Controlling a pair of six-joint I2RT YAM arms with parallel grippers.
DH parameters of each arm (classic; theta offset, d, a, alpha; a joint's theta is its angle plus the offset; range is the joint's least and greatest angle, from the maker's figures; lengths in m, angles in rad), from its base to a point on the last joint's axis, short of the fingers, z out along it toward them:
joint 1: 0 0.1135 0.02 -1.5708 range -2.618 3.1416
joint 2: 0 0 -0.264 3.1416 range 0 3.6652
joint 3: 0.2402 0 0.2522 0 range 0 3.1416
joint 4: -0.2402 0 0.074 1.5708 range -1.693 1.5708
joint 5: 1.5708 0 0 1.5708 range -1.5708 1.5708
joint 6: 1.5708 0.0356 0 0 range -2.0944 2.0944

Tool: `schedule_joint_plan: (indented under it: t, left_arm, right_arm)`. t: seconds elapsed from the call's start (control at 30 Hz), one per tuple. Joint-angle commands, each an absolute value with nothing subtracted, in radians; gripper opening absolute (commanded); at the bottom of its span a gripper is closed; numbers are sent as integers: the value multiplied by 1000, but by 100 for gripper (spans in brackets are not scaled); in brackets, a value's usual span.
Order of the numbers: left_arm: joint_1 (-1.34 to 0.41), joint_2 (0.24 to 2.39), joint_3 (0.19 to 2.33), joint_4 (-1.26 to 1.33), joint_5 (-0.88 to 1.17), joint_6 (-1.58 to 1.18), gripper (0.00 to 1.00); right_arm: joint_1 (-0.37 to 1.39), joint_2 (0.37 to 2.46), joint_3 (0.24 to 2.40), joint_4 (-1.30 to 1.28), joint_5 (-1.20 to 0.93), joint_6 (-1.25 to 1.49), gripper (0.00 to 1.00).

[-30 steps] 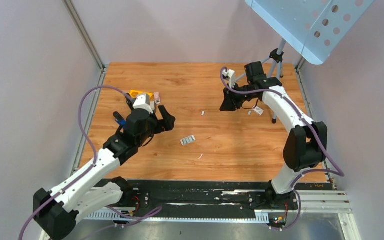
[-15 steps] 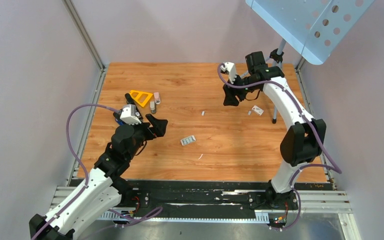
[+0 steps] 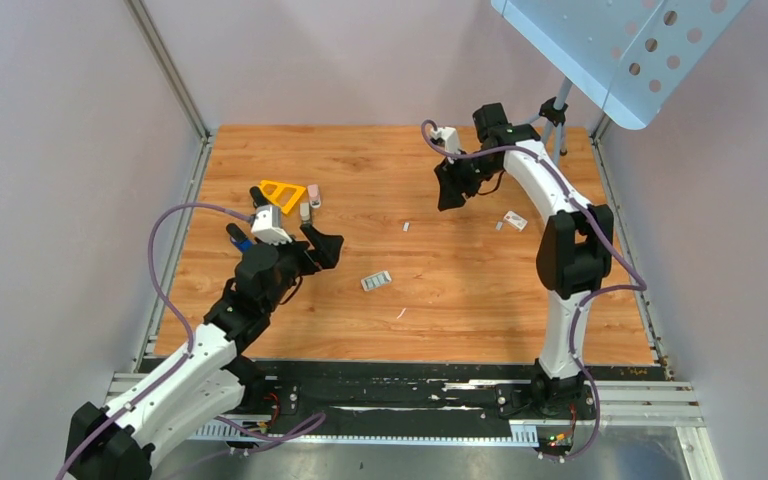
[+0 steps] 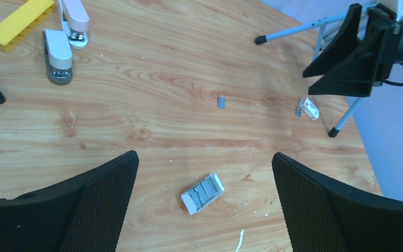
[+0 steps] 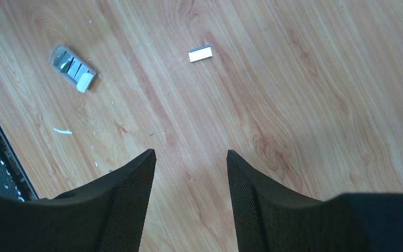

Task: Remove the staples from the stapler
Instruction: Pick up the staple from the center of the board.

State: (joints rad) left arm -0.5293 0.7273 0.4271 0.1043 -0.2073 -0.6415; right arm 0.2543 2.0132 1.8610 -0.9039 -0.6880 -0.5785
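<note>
The pink stapler (image 3: 309, 203) lies at the back left beside a separate grey one. A loose strip of staples (image 3: 406, 227) rests mid-table, seen too as a strip (image 5: 200, 53) from the right wrist. A clear box of staples (image 4: 203, 193) sits on the wood just ahead of my left gripper (image 4: 203, 157), which is wide open and empty, right of the stapler (image 3: 312, 262). My right gripper (image 5: 190, 153) hovers open over bare wood at the back (image 3: 450, 192).
A yellow triangular block (image 3: 282, 192) lies left of the stapler. A small white box (image 3: 515, 220) and a grey bit (image 3: 499, 226) sit under the right arm. Tripod legs (image 4: 315, 26) and a perforated blue panel (image 3: 620, 50) stand back right. A white sliver (image 3: 400, 313) lies near the front.
The right arm swung left and toward the back, and its jaws widened. The left gripper drew back from the stapler, then edged forward again.
</note>
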Motion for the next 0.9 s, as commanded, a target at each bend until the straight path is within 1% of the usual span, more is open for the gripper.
schedule_joint_plan:
  t: [0.0, 0.13, 0.3, 0.47, 0.6, 0.87]
  left_arm:
    - [-520, 765, 419, 203, -178, -669, 100]
    - [-518, 772, 389, 248, -179, -695, 100]
    - [-508, 820, 346, 372, -161, -731, 100]
    - [-505, 903, 353, 421, -126, -762, 100]
    - [-505, 936, 351, 448, -118, -782, 100]
    - [-503, 971, 364, 444, -117, -792, 100]
  right_arm:
    - [241, 2066, 1921, -888, -671, -501, 56]
    - [243, 2107, 1942, -855, -642, -458, 55]
    - [246, 2124, 1939, -815, -587, -396, 54]
    - [248, 2155, 1934, -748, -470, -220, 49]
    - [276, 2174, 1916, -716, -474, -125, 44]
    - [360, 2172, 1842, -658, -476, 16, 43]
